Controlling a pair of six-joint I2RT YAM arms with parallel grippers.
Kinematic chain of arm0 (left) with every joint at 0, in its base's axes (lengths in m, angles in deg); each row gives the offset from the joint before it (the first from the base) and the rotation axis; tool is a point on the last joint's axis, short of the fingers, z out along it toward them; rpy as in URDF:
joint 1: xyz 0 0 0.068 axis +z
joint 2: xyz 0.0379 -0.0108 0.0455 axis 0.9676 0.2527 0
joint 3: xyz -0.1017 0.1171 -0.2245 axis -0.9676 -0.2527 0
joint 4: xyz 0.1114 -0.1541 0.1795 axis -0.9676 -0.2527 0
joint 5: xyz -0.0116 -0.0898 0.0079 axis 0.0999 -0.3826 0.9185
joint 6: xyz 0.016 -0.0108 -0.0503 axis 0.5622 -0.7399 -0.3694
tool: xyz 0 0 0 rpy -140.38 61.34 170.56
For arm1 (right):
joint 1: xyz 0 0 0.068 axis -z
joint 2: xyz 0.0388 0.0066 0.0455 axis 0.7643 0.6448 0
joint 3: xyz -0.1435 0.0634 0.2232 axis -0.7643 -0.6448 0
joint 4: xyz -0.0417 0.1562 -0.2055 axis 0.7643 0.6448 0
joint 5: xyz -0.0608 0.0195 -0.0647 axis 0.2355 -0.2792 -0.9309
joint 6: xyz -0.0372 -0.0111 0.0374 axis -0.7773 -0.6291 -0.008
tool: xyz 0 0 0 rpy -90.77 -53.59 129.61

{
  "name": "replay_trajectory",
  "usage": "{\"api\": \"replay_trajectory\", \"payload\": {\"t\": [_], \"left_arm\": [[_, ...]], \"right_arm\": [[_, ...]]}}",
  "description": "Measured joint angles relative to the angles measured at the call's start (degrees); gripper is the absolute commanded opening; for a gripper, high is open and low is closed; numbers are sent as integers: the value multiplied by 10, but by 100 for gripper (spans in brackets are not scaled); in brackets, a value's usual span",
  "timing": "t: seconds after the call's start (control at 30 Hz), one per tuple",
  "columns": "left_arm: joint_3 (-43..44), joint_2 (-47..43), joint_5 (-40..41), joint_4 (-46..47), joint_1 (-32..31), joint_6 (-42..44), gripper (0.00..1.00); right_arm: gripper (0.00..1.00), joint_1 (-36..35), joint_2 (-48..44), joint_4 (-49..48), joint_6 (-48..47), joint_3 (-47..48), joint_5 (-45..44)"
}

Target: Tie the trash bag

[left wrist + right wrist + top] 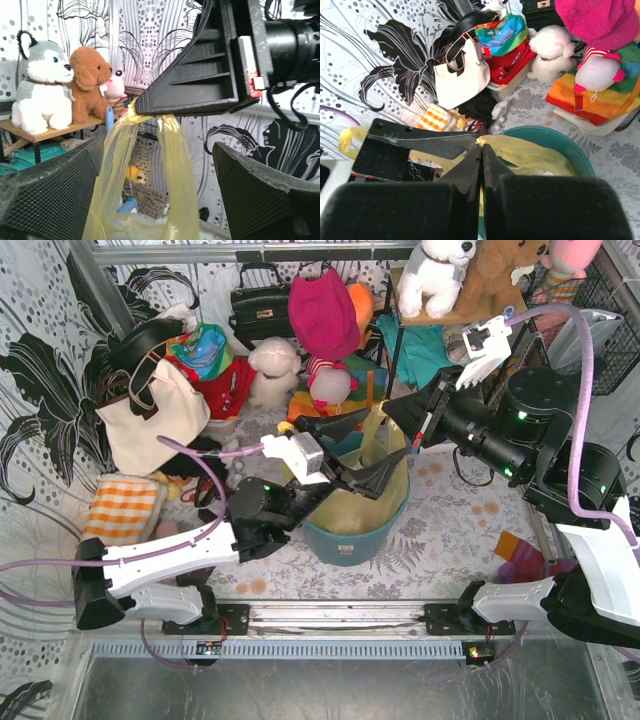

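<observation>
The yellow-green trash bag [375, 502] sits in the round teal bin [350, 540] at the table's middle. My right gripper [388, 412] is shut on a bunched handle of the bag and holds it up above the bin; in the right wrist view its tips [481, 147] pinch the yellow plastic [530, 150]. My left gripper [384, 436] is open, its two fingers straddling the raised handle just below the right gripper. In the left wrist view the handle's two strips [175, 170] hang between my open fingers [45, 195], with white paper below.
A cream tote bag [150, 420], a black handbag [262, 305] and plush toys [275, 370] crowd the back left. An orange checked cloth [125, 505] lies at the left. A shelf with plush toys [450, 280] stands at the back right. A coloured cloth [520, 555] lies right.
</observation>
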Motion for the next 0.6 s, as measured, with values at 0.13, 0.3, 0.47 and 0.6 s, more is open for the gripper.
{"api": "replay_trajectory", "payload": {"t": [0.13,0.3,0.47,0.6], "left_arm": [[3,31,0,6,0,11,98],[12,57,0,7,0,17,91],[27,66,2,7,0,20,48],[30,67,5,8,0,18,22]], "right_arm": [[0,0,0,1,5,6,19],[0,0,0,4,7,15,38],[16,0,0,12,7,25,43],[32,0,1,26,7,39,41]]}}
